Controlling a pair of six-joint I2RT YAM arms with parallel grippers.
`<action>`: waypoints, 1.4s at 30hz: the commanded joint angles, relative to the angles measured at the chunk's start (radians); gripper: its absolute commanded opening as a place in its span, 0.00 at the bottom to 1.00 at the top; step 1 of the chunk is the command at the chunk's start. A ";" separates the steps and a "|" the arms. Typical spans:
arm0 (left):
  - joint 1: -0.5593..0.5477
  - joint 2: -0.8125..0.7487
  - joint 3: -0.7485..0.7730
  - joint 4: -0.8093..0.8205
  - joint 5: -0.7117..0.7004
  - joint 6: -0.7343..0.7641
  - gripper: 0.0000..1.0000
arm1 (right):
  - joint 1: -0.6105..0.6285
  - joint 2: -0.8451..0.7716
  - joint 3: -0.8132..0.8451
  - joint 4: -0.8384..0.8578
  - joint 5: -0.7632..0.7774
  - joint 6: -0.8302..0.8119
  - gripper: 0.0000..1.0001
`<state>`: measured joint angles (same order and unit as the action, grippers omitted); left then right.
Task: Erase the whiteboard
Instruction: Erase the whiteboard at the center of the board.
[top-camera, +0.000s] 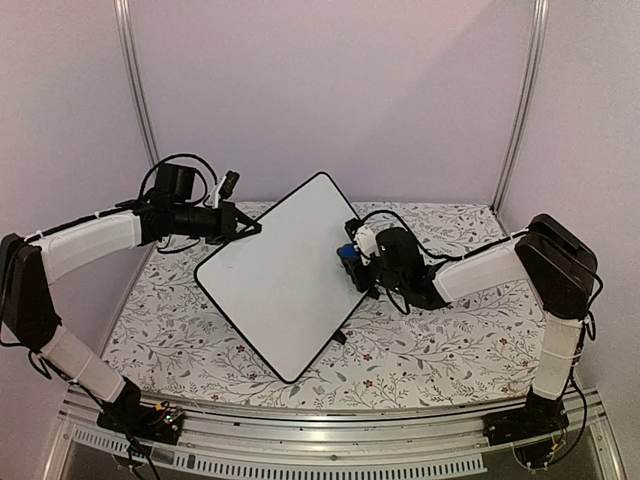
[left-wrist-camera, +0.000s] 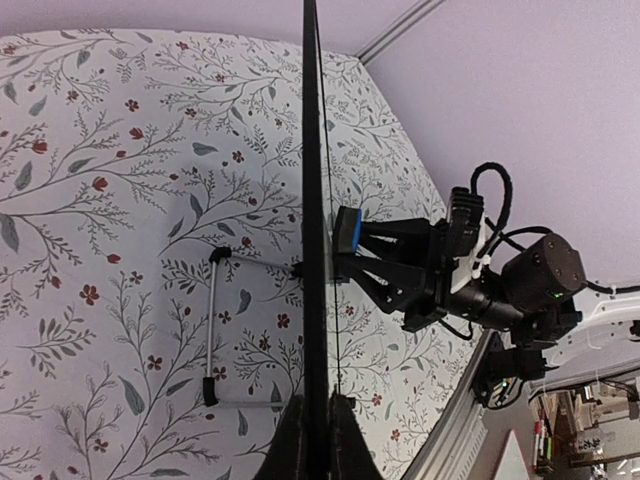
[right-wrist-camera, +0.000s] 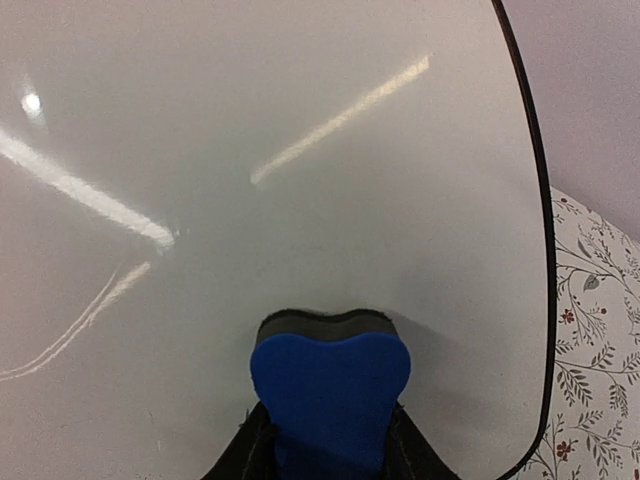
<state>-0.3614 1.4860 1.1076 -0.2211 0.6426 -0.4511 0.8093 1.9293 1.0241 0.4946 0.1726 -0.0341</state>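
Pale lilac walls and 2 metal corner posts enclose a table (top-camera: 430, 345) draped in a cloth printed with grey sprigs and small red flowers. The whiteboard (top-camera: 285, 275) is held up on edge near the middle of the table and is seen from above as a diamond with 1 rounded corner nearest. Its face is smooth, glossy and white, streaked with lamp reflections and bounded by a thin black rim. A blue foam eraser (right-wrist-camera: 330, 385), heart-shaped in outline and backed with dark felt, is pressed flat to the face near the right edge. It is clamped between the narrowly set fingers of the right hand (top-camera: 350, 262), whose arm is stretched low across the table. The left rim is pinched tight by the left hand (left-wrist-camera: 318, 440), with 1 dark finger on each side. A thin wire stand (left-wrist-camera: 212, 330) with black tips is seen behind the board.
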 joint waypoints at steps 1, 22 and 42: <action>-0.005 0.010 -0.012 0.025 0.006 0.064 0.00 | -0.002 0.004 -0.001 -0.042 -0.023 0.018 0.33; -0.004 0.008 -0.010 0.021 -0.001 0.069 0.00 | -0.006 0.032 0.082 -0.074 -0.053 0.010 0.33; -0.006 0.009 -0.011 0.022 0.003 0.065 0.00 | -0.036 0.048 0.198 -0.101 -0.109 0.001 0.33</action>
<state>-0.3614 1.4860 1.1076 -0.2207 0.6415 -0.4519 0.7811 1.9419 1.1275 0.4267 0.0917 0.0059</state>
